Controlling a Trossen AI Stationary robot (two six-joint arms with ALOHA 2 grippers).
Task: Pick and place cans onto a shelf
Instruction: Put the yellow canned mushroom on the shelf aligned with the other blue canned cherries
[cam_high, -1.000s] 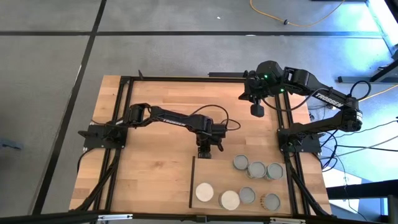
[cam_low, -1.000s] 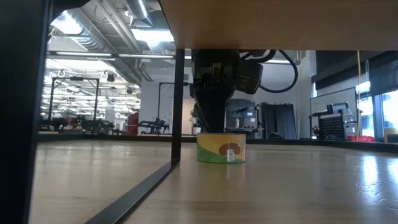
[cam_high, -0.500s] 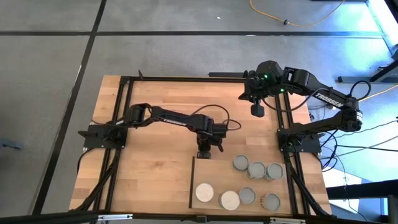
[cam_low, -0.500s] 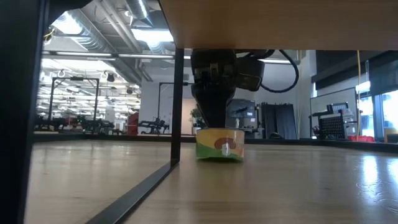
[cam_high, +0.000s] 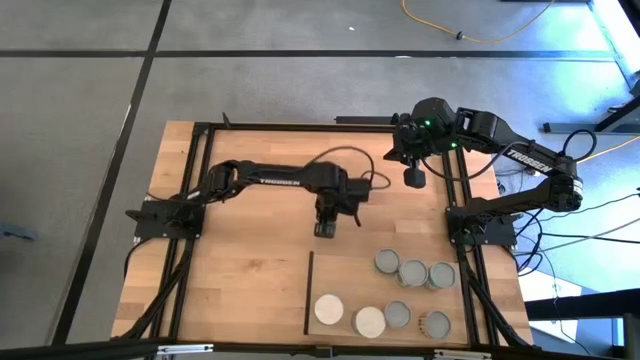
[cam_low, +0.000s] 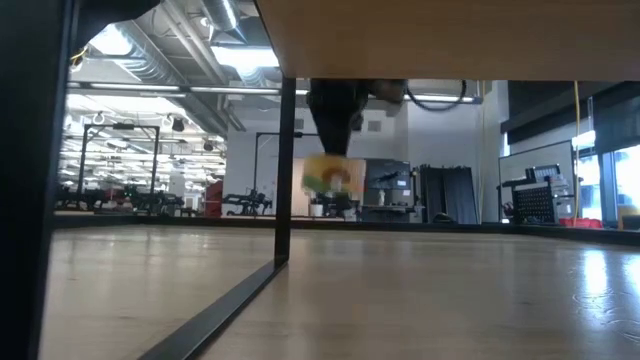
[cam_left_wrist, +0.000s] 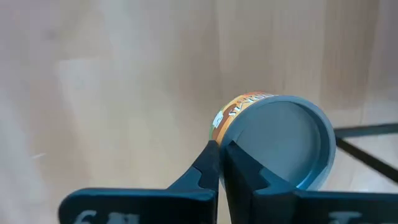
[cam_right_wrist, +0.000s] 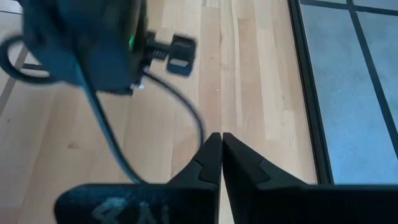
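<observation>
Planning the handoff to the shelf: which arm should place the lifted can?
Left. The left gripper pinches the can rim, airborne beside the shelf; the right gripper sits empty, farther back.

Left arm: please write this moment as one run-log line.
left tool: shut on can rim | can: lifted off table | right tool: shut, empty, waiting

Robotics lab, big open hall. Exposed ducts (cam_low: 170, 60) and strip lights (cam_low: 240, 58) overhead, more dark frame rigs (cam_low: 110, 170) w/ gear in the back, cables (cam_high: 470, 30) on grey floor (cam_high: 80, 100), plank tabletop (cam_high: 250, 270) in a black frame.
</observation>
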